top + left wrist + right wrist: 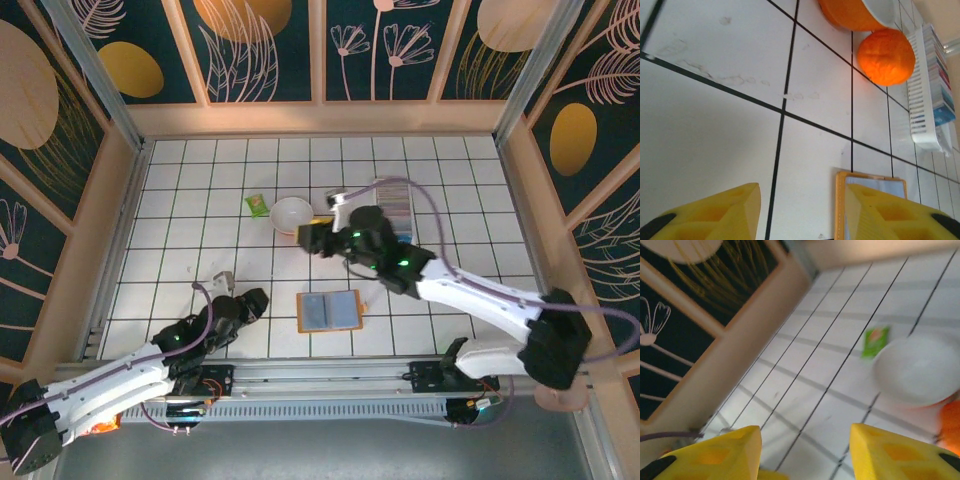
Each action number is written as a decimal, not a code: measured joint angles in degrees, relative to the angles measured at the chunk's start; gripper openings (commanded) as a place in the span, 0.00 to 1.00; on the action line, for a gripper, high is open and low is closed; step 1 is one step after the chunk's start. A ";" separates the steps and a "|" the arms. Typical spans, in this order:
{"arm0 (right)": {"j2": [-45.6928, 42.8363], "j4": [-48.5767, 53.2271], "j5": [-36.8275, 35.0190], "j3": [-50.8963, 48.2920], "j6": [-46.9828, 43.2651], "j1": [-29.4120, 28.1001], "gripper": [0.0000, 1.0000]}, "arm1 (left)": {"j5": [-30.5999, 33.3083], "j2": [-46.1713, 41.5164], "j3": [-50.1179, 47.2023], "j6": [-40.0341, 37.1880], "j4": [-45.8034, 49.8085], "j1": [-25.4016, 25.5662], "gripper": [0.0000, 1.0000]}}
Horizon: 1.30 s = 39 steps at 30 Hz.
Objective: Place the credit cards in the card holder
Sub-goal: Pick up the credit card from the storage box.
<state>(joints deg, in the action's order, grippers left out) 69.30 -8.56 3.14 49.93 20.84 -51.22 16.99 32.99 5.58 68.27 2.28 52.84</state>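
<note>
While the arm bases sit at the bottom of the overhead frame, the left tool [258,297] lies low in the lower left, over the white tiled surface [200,200]. Its wrist camera shows the yellow fingers [715,215] spread wide at the bottom of the frame, with bare tile in the gap and nothing pinched. Just right of it, at lower centre of the overhead frame, the tan wallet [330,311] lies open and flat, blue-grey inside up. One corner of it shows past the right finger in the left wrist view.

Farther up, the right arm reaches in from the lower right, and the right tool [305,238] hangs at the centre of the frame, just below the white bowl [292,213]. Its yellow fingers [890,455] also stand apart and grip nothing; that view is blurred.

An orange [886,56] sits beside the bowl, close to touching it, and a green packet [257,205] lies just left of the bowl.

Right of centre, partly behind the right arm, a white basket of cards rests on the surface. At the right edge of the left wrist view, what look like credit cards [944,114] stand on edge in it, blue at the near end.
</note>
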 measured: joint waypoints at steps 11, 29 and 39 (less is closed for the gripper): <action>-5.53 28.59 2.32 0.74 -73.77 23.21 0.68 | -5.20 5.64 0.57 -7.23 -9.84 0.00 0.60; 19.26 19.56 -8.26 -0.59 -106.92 29.07 0.78 | -6.05 2.23 -3.15 -10.64 -13.20 0.00 0.59; 21.53 17.03 -9.33 -0.31 -109.22 29.11 0.50 | -6.10 2.08 -4.22 -10.60 -14.34 0.00 0.54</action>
<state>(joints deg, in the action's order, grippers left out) 90.83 8.47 -6.20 49.63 -88.38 -22.11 10.90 35.07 1.37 57.67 -12.05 52.84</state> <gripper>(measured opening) 0.546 0.553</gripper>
